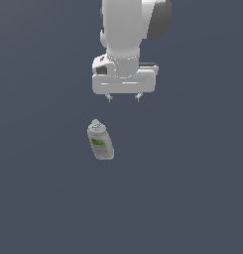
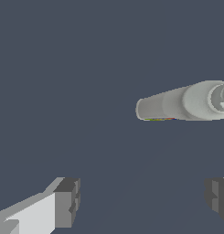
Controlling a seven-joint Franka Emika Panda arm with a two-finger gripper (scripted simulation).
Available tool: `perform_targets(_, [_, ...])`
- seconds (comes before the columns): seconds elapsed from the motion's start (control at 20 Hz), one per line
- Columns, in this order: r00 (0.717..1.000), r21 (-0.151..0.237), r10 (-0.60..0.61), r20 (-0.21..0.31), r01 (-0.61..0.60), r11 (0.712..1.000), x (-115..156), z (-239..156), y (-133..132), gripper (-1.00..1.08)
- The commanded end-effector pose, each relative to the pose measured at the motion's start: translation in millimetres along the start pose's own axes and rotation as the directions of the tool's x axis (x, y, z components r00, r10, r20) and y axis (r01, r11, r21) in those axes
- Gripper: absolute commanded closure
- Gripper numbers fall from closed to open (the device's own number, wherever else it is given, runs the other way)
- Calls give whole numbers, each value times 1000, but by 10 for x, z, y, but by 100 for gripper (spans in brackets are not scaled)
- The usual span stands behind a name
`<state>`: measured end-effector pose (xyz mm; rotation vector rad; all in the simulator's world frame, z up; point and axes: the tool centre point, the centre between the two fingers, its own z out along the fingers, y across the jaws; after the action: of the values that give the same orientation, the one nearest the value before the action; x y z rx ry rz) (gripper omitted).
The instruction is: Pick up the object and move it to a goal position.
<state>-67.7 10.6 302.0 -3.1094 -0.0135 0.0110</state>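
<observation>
Pincer (image 1: 124, 97) wide open, empty, above bottle (image 1: 100, 141).

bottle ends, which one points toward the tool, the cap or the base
The cap end. The bottle stands upright on the surface with its narrower pale cap nearer the open tool; the wider base faces away, toward the exterior view's bottom edge.

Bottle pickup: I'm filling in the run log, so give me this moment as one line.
phase: pre-grasp | gripper: open, empty | bottle: standing upright on surface, apart from gripper, ungrasped | cap toward gripper
</observation>
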Motion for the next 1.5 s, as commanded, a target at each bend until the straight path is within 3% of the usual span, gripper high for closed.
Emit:
perform_targets(0.0, [1000, 0, 0, 0, 0, 1000, 0, 0, 0, -92])
perform_targets(0.9, [999, 6, -48, -11, 48, 999, 13, -181, -121, -92])
perform_targets(1.45, [983, 2, -185, -11, 185, 983, 83, -153, -24, -92])
